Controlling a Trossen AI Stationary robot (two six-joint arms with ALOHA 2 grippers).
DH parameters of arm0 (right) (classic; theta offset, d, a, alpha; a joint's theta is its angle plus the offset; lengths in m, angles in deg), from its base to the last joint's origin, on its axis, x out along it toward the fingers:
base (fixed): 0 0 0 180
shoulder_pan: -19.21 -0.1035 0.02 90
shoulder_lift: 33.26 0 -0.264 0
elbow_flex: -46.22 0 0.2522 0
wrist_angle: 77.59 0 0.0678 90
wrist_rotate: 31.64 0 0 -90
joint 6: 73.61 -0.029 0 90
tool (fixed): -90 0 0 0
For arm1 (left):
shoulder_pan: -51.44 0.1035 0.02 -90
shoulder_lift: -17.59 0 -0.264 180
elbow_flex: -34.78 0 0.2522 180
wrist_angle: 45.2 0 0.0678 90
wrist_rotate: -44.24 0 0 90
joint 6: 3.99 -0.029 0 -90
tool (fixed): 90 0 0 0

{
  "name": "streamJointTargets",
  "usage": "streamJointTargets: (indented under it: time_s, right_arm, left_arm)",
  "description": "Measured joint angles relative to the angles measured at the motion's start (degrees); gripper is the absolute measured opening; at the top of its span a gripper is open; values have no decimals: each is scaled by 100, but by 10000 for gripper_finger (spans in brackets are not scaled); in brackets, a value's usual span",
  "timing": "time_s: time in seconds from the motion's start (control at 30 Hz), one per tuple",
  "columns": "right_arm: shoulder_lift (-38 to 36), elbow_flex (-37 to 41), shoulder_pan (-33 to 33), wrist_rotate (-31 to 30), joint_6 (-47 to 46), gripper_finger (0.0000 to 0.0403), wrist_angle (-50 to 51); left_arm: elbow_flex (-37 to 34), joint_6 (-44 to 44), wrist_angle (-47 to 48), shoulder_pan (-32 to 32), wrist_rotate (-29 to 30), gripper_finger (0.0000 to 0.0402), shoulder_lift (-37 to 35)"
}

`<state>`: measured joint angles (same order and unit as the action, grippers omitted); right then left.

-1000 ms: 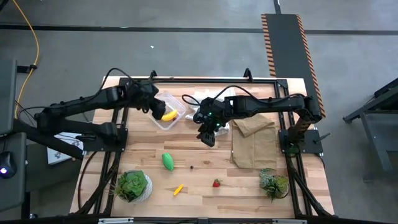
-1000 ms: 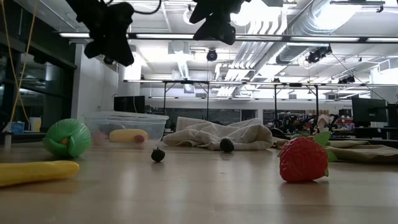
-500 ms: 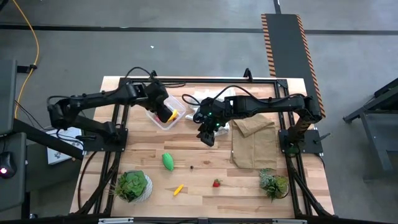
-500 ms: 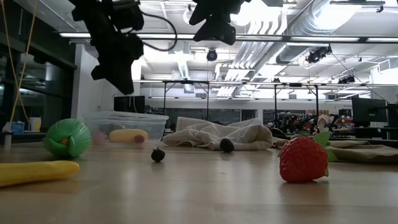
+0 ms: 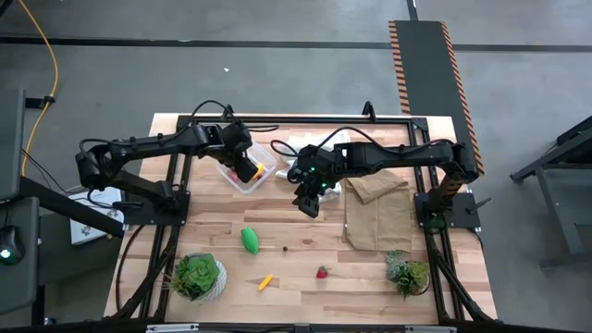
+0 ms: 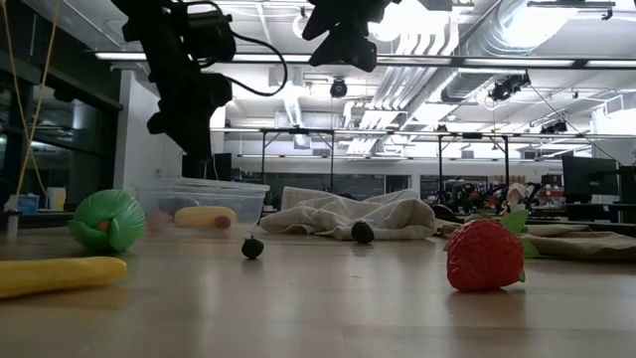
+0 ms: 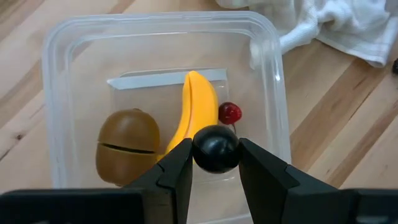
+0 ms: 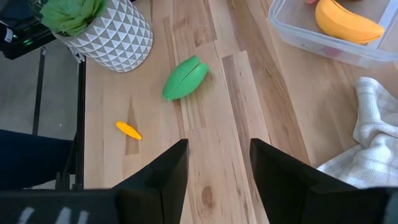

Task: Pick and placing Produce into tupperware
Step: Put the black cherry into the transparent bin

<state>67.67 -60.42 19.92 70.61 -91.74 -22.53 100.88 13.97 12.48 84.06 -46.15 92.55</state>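
Left fingers pinched on a dark berry, hanging right above the clear tub near the back of the desk. Inside the tub: a yellow banana, a brown kiwi touching its side, and a small red berry just beside the banana's other side. White cloth bunched against the tub's far corner.

Right fingers parted with nothing between them, raised over bare wood near the desk's middle, just beside the cloth and the tub.

Still out on the desk: a green oval fruit toward the front, a tiny dark berry near it, a small yellow piece and a red strawberry closer to the front edge. Potted plant in a patterned white pot at the front left corner, a second plant at the front right. Brown paper bag lying flat on the right side.
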Motion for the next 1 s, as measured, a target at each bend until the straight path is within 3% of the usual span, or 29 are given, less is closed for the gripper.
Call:
streamJointTargets:
  time_s: [0.07, 0.2, 0.43, 0.57, 1.0]
  right_arm:
    - [0, 0, 0, -42, -18, 163, 0]
    - [0, 1, 7, -1048, -524, 163, 207]
    - [-1, 4, 205, -2114, -1286, 163, 1138]
    - [44, 7, 295, -2177, -1300, 163, 1383]
    - [190, 4, 289, -1958, -1097, 163, 556]
  left_arm:
    - [0, -21, -3, 0, -2, 110, 0]
    - [0, -20, 6, 0, -2, 110, 0]
    - [0, -18, 95, 0, -2, 110, 0]
    - [0, -18, 129, 0, -2, 110, 0]
    - [0, -17, 142, 0, -142, 111, -2]
